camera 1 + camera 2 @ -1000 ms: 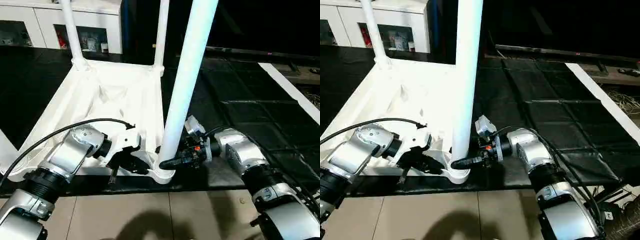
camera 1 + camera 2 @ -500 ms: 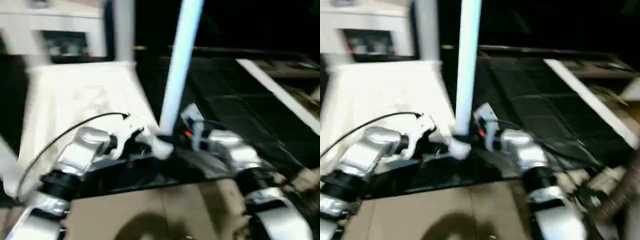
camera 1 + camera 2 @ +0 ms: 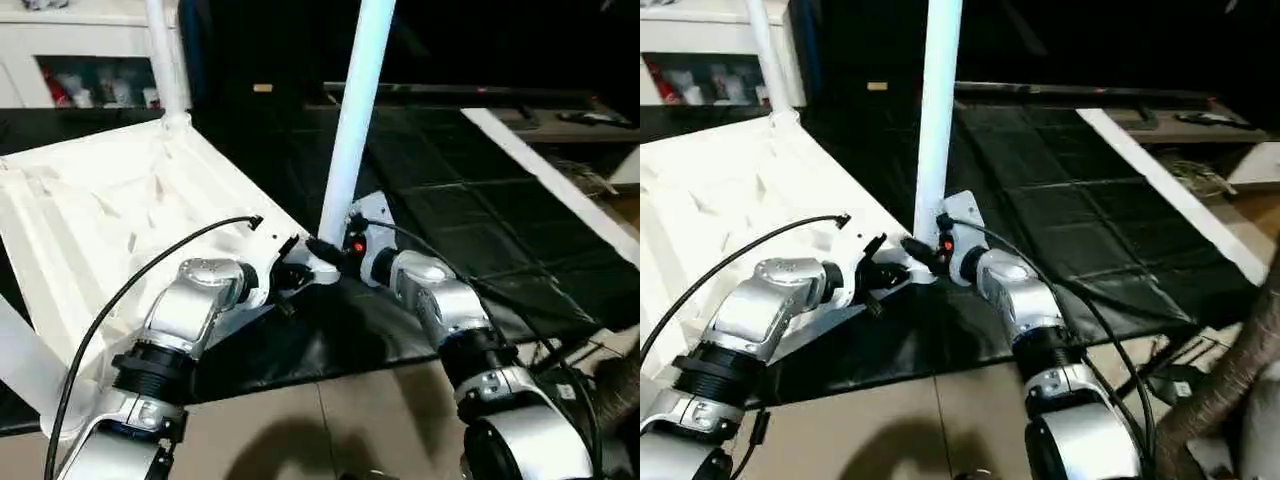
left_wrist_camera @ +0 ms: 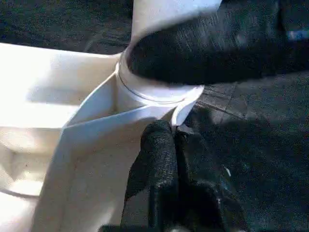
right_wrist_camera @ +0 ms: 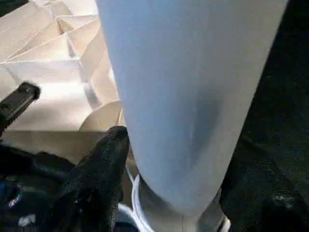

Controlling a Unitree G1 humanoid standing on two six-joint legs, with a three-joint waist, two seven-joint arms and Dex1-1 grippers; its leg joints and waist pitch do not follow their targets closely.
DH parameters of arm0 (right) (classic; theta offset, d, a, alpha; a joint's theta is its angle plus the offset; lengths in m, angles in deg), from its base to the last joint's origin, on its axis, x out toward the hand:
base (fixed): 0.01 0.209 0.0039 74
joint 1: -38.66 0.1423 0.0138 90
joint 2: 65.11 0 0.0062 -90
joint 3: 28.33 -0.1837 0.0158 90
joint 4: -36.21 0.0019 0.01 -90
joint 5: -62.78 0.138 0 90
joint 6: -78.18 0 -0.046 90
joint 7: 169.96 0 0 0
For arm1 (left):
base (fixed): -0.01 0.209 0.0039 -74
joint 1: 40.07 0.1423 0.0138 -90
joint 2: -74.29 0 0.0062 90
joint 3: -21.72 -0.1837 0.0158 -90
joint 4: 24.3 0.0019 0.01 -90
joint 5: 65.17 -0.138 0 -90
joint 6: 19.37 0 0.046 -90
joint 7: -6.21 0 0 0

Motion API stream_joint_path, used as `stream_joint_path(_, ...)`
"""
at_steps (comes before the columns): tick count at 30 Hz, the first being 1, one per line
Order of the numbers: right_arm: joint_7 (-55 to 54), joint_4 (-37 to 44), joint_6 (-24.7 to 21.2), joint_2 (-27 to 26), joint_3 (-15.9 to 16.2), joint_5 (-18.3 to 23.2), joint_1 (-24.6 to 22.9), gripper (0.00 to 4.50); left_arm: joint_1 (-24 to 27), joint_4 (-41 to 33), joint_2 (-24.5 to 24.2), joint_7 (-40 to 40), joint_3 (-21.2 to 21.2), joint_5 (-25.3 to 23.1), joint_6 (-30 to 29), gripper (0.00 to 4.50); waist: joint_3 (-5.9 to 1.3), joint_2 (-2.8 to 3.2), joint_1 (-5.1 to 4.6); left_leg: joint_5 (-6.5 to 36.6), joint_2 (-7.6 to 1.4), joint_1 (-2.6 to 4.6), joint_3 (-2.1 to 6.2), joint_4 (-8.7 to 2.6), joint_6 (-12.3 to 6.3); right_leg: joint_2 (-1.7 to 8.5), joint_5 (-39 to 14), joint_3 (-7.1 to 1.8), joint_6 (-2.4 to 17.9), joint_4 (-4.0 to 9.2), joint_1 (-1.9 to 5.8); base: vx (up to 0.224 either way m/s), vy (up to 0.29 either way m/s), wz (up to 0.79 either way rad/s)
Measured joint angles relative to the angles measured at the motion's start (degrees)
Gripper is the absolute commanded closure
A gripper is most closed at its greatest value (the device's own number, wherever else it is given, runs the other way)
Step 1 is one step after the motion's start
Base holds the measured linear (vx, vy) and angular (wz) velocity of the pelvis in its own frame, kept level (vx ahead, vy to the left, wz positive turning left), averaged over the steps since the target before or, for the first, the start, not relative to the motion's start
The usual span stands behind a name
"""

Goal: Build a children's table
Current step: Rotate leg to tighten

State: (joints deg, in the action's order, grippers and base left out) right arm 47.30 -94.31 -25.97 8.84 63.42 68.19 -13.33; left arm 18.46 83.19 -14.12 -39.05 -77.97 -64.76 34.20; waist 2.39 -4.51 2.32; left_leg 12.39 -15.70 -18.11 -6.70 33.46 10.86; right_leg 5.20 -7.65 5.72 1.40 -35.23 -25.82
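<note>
Right gripper (image 5: 169, 193) around the base of the upright leg (image 3: 352, 130), centre of frame. Left gripper (image 4: 174, 140) fully closed, fingertips against the table top (image 3: 90, 230) rim beside the corner socket (image 4: 154, 92).

A work table above the tan tiled floor (image 3: 330, 420) carries a black quilted mat (image 3: 470, 215). The upturned white table top (image 3: 110, 215) rests on that mat.

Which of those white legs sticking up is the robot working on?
The near leg, at the tabletop's closest corner: the right gripper's fingers sit either side of its base. The far leg stands alone.
</note>
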Motion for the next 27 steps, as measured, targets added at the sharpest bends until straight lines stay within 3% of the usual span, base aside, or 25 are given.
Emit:
stream_joint_path(7,13.84,2.76,-0.48,6.64,1.1,3.14,-3.1,0.8,0.35,-0.51,-4.13,-6.52,-2.25,1.39,2.4,4.5,0.04,0.05,0.93,0.0,-0.01,-0.08,-0.16,-0.03,-0.01,0.02,-0.02,-0.09,0.03,0.17,-0.03,0.0,0.0,0.0)
stream_joint_path(14,30.35,4.47,-0.85,13.16,4.94,4.76,-3.97,0.15,1.48,-1.65,-10.98,-17.87,-5.33,2.22,7.76,4.5,0.07,0.09,2.31,0.0,-0.02,-0.14,-0.19,0.02,0.0,0.05,-0.01,-0.17,0.05,0.09,-0.02,0.0,0.0,0.0)
stream_joint_path(16,34.42,4.77,-0.85,14.91,5.93,5.02,-3.96,0.07,1.58,-2.07,-12.61,-20.93,-6.33,2.3,9.0,4.5,0.07,0.07,2.84,0.0,-0.02,-0.19,-0.2,0.07,0.0,0.05,-0.01,-0.22,0.05,0.09,0.02,0.0,0.0,0.0)
stream_joint_path(22,43.61,4.45,-0.04,17.3,9.78,4.88,-3.44,0.07,1.61,-2.25,-16.57,-29.14,-8.44,3.24,12.68,4.5,0.06,0.03,3.02,-0.01,-0.02,-0.35,-0.24,0.12,-0.01,0.08,-0.01,-0.32,0.04,0.06,0.02,0.0,0.0,0.0)
stream_joint_path(27,45.69,2.58,1.81,16.68,10.49,4.44,-0.85,0.07,1.59,-2.73,-17.31,-32.91,-10.38,3.33,14.3,4.5,0.02,-0.06,3.31,-0.02,-0.02,-0.44,-0.25,0.18,-0.03,0.11,-0.03,-0.33,0.02,0.06,0.02,0.0,0.0,0.0)
